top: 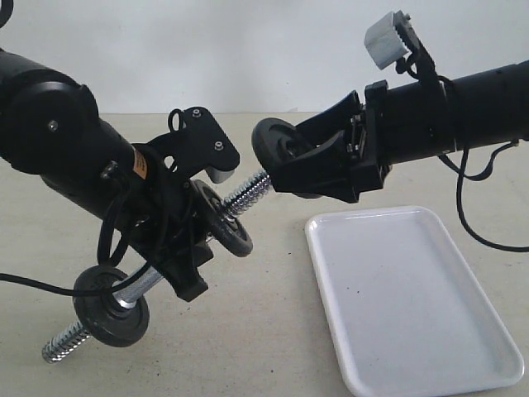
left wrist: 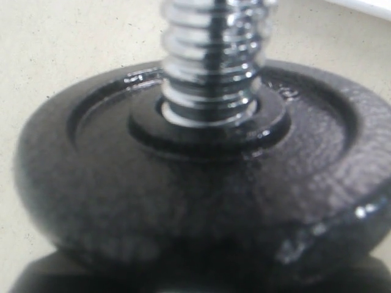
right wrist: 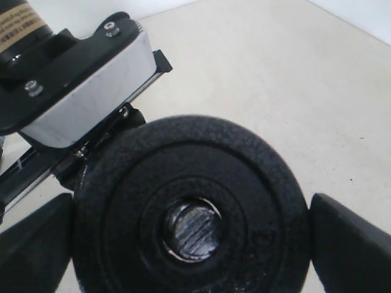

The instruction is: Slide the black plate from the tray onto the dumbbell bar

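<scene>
My left gripper [top: 183, 260] is shut on the dumbbell bar [top: 246, 192] and holds it tilted above the table. One black disc [top: 228, 220] sits on the bar just past the gripper, and another [top: 111, 306] sits near the low end. The left wrist view is filled by the near disc [left wrist: 183, 183] with the threaded bar [left wrist: 211, 55] through it. My right gripper [top: 281, 157] is shut on the black plate [top: 271, 142] at the bar's upper tip. In the right wrist view the plate [right wrist: 244, 183] sits between the fingers [right wrist: 351, 244], with the bar's end [right wrist: 190, 231] showing in its hole.
The white tray [top: 413, 298] lies on the beige table at the right, below my right arm, with nothing on it. A black cable [top: 33, 285] trails from the left arm across the table. The left arm's wrist camera housing [right wrist: 85, 85] is close behind the plate.
</scene>
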`<action>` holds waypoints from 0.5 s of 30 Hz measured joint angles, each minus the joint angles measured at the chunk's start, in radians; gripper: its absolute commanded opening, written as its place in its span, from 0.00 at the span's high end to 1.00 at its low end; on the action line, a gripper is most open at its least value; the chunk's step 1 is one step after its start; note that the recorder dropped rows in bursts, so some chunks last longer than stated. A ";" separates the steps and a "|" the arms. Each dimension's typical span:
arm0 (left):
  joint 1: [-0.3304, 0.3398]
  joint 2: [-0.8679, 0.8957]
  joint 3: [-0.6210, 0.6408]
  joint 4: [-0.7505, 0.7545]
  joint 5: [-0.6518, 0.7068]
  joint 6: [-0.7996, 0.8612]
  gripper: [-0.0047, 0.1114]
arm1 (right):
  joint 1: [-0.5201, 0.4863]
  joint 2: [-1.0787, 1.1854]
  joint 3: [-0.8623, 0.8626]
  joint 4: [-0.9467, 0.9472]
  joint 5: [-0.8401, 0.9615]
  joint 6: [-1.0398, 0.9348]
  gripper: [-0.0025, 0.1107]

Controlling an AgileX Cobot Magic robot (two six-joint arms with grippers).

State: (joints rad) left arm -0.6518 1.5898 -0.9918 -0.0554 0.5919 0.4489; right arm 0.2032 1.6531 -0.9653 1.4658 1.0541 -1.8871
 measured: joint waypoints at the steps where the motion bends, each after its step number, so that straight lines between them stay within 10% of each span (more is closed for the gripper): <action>1: 0.000 0.000 0.000 0.000 0.000 -0.003 0.92 | 0.002 0.000 0.000 0.000 -0.005 0.002 0.98; 15: 0.000 0.011 0.000 0.002 -0.008 -0.016 0.92 | 0.007 0.000 0.000 -0.004 -0.053 0.014 0.98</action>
State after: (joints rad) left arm -0.6518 1.6005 -0.9918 -0.0530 0.5836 0.4333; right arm 0.2102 1.6531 -0.9653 1.4622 1.0007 -1.8728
